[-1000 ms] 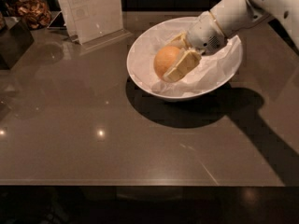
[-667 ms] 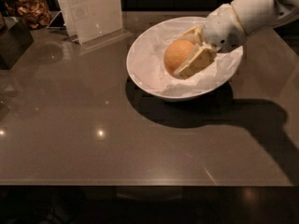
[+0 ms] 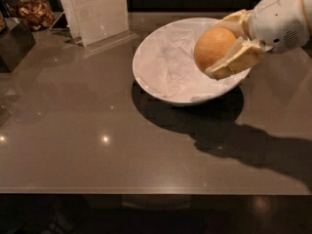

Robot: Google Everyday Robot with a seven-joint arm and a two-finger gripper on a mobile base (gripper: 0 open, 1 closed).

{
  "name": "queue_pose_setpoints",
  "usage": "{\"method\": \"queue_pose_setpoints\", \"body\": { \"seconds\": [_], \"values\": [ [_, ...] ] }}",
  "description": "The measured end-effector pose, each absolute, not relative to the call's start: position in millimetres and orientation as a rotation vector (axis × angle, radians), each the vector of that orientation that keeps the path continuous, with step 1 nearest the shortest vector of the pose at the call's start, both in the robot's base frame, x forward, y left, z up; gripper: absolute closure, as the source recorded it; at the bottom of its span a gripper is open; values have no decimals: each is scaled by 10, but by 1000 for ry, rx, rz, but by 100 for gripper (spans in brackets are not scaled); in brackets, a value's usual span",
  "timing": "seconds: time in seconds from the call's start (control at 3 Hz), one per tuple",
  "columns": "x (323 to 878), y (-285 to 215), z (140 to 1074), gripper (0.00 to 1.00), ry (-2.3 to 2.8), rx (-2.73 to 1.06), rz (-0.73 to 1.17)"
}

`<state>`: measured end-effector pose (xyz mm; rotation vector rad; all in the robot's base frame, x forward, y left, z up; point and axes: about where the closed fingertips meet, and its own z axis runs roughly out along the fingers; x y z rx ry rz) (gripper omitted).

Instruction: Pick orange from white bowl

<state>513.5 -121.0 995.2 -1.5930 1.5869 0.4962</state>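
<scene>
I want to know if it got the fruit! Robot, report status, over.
Gripper shut on orange, over bowl's right side. Orange looks off the paper. Sign behind bowl, not in the way.

Print on the sign holder (image 3: 97, 11) is unreadable; claw (image 3: 223, 47) grips orange (image 3: 213, 47) above white bowl (image 3: 168, 92).
</scene>
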Motion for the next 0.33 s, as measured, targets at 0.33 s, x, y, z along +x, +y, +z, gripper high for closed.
{"method": "queue_pose_setpoints", "body": {
  "seconds": [0.33],
  "values": [
    [4946, -1358, 10131, 100, 1587, -1566, 425]
  ]
}}
